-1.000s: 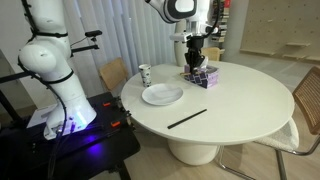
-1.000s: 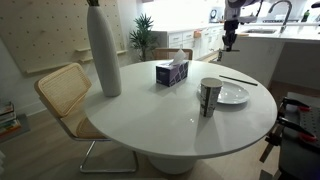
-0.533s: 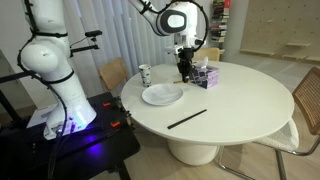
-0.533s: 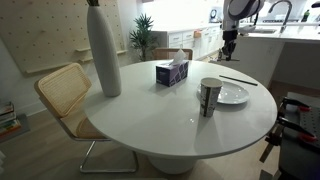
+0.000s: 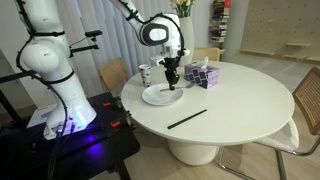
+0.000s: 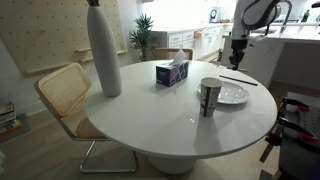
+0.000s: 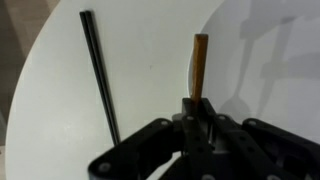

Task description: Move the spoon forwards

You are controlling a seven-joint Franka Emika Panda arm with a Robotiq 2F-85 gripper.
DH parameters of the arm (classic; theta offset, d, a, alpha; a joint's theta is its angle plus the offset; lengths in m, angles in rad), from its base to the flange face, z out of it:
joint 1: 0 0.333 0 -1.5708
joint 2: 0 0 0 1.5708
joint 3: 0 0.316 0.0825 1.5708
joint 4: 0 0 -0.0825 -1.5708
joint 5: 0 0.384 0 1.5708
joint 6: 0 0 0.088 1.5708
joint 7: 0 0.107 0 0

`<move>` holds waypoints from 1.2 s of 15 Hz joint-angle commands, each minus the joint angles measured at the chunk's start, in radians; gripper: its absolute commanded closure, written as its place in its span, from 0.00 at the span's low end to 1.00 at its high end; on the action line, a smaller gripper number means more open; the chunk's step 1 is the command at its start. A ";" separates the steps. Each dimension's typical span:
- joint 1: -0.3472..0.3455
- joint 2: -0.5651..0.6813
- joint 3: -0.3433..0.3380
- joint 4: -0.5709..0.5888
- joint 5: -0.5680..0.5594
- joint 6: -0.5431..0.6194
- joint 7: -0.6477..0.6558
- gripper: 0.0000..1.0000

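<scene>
My gripper point(image 5: 172, 76) hangs just above the white plate point(image 5: 155, 98) at the table's edge and is shut on the slim spoon point(image 5: 172, 87), which is held level above the plate. In the wrist view the jaws point(image 7: 200, 108) are closed on the spoon point(image 7: 200, 60); its free end sticks out ahead and looks brownish, beside the plate's rim point(image 7: 270, 50). In an exterior view the gripper point(image 6: 238, 62) is above the plate point(image 6: 235, 98); the spoon is small but visible there.
Two long thin black sticks lie side by side on the round white table. A tissue box point(image 5: 202, 75) point(image 6: 172, 72), a mug point(image 5: 145, 74) point(image 6: 209, 96) and a tall white vase point(image 6: 103, 50) stand on it. Chairs point(image 5: 308, 105) surround it.
The gripper has moved from over the tissue box across to above the white plate and lowered, carrying the spoon with it. Nothing else on the table has moved.
</scene>
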 commanded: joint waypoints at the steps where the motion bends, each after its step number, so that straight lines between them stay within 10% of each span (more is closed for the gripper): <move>1: -0.038 -0.154 -0.025 -0.176 0.005 0.053 -0.052 0.97; 8: -0.106 -0.234 -0.100 -0.243 -0.127 0.039 -0.206 0.97; 18: -0.134 0.025 -0.103 -0.031 -0.033 0.092 -0.434 0.97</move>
